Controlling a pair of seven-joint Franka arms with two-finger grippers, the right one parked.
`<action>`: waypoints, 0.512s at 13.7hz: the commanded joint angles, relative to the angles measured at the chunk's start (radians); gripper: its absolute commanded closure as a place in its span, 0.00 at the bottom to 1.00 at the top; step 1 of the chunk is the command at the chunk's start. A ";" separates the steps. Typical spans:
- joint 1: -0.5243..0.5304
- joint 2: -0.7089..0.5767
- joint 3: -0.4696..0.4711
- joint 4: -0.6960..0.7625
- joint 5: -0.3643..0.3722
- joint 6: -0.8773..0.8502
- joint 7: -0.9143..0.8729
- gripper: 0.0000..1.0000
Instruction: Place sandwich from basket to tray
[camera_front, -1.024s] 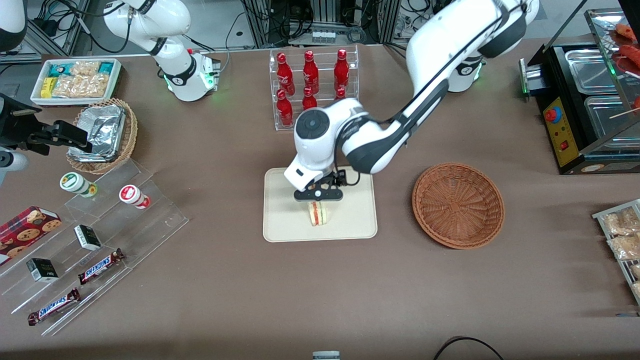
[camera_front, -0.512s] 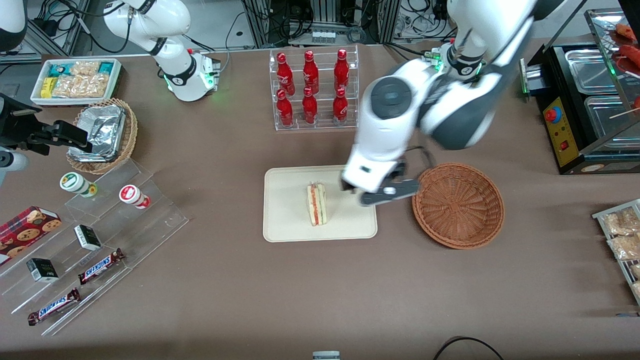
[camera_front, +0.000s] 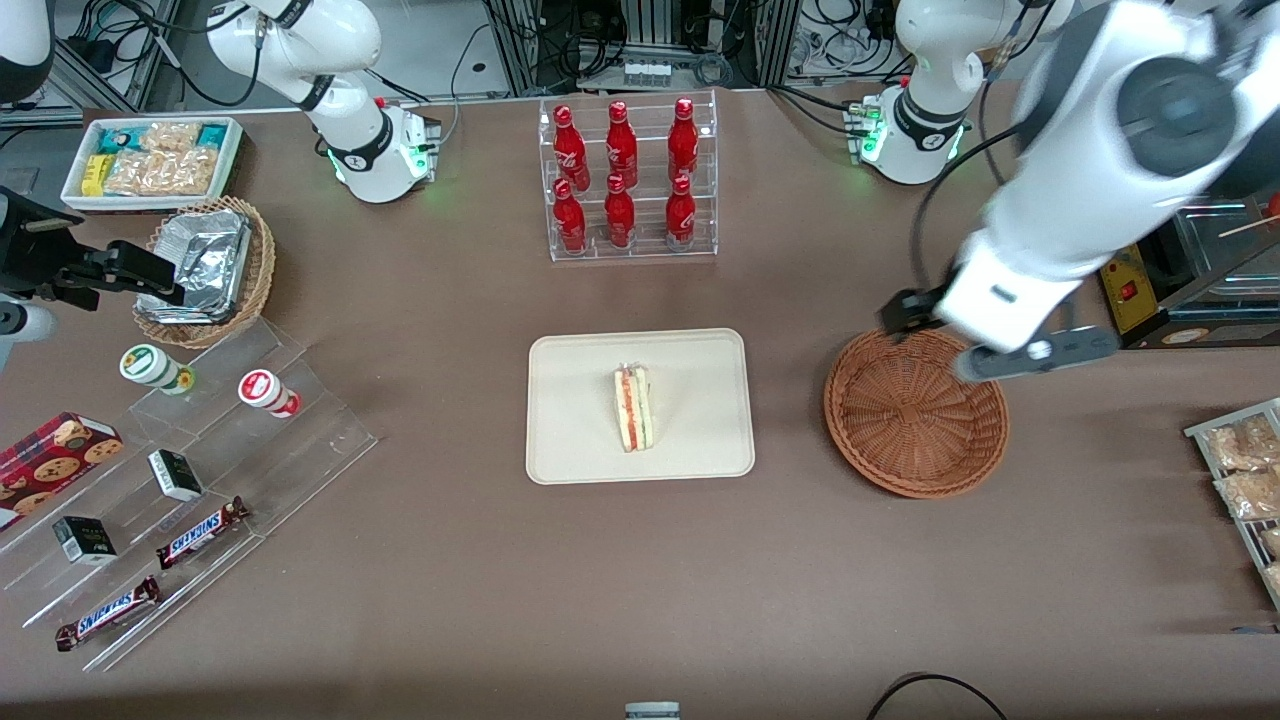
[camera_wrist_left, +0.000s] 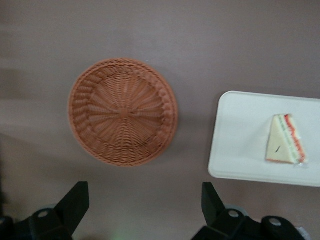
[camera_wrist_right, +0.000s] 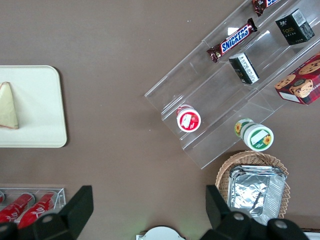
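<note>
Brown cloth covers the counter (camera_front: 640, 580) from its near edge to the racks of cables at its farthest edge. Nearest the front camera, toward the parked arm's end, two Snickers bars (camera_front: 200, 531) lie on clear acrylic steps (camera_front: 250, 440). Toward the working arm's end, packets sit on a wire rack (camera_front: 1240, 470) at the counter's edge.

Mid-counter lies the tray (camera_front: 700, 400), and the sandwich (camera_front: 633, 408) stands on edge near its centre, red and green filling showing. Beside the tray, toward the working arm's end and apart from it, sits the basket (camera_front: 915, 410) with nothing in it.

The gripper (camera_front: 1000, 345) hangs above the basket's rim, on the side toward the working arm's end, well apart from the sandwich. In the left wrist view its two fingers (camera_wrist_left: 75, 202) are spread wide with nothing between them, the basket (camera_wrist_left: 123, 111) and the sandwich (camera_wrist_left: 286, 139) both below.

Farther off, red bottles (camera_front: 620, 160) fill a clear rack.
</note>
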 joint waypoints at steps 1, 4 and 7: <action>0.113 -0.163 0.002 -0.185 -0.050 0.020 0.209 0.01; 0.014 -0.240 0.210 -0.265 -0.076 0.048 0.369 0.01; -0.162 -0.315 0.491 -0.331 -0.109 0.056 0.469 0.01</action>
